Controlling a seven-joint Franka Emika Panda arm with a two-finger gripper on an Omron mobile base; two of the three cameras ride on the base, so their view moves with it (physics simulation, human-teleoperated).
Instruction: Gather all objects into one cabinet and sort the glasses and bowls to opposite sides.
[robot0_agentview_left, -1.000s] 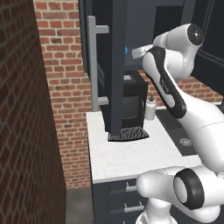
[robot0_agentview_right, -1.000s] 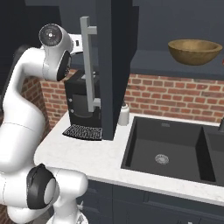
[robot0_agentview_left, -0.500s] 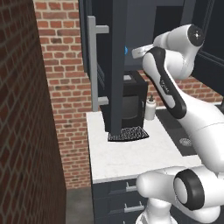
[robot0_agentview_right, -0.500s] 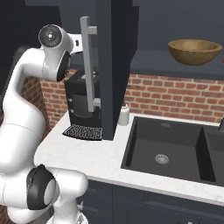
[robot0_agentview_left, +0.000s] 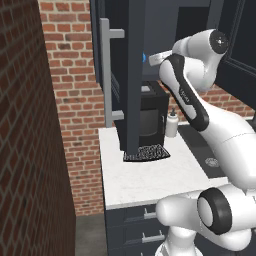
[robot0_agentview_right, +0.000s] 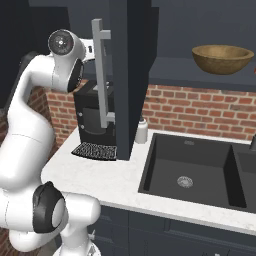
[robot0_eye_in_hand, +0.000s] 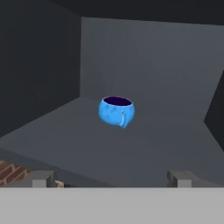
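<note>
The blue mug stands upright on the grey shelf inside the dark wall cabinet, a little way ahead of my gripper. The gripper is open, its two fingertips wide apart at the shelf's front edge with nothing between them. From the left base view a blue sliver of the mug peeks past the open door. Another door hides the hand in the right base view. The wooden bowl sits on a shelf of the open cabinet further right. No other mug is in view.
The open door's long silver handle juts toward me. Below on the white counter stand a black coffee machine and a small white bottle. A black sink lies to the right; a brick wall closes the left.
</note>
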